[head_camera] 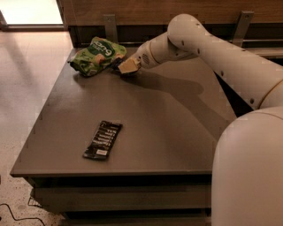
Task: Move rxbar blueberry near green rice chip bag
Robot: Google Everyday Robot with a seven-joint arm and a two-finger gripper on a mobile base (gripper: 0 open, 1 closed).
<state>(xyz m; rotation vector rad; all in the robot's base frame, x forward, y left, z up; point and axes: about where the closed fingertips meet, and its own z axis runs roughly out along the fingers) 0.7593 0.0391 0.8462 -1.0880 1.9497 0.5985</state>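
The green rice chip bag (96,55) lies at the far left corner of the dark table (168,119). My gripper (126,67) is low over the table just to the right of the bag, almost touching it. A small dark shape shows under the gripper on the bag's side. I cannot tell whether it is the rxbar blueberry. No clearly blue bar shows anywhere else.
A black-wrapped bar with white lettering (102,140) lies near the table's front left edge. My arm (212,48) reaches in from the right across the far side. A wooden wall (146,11) runs behind the table. Floor lies to the left.
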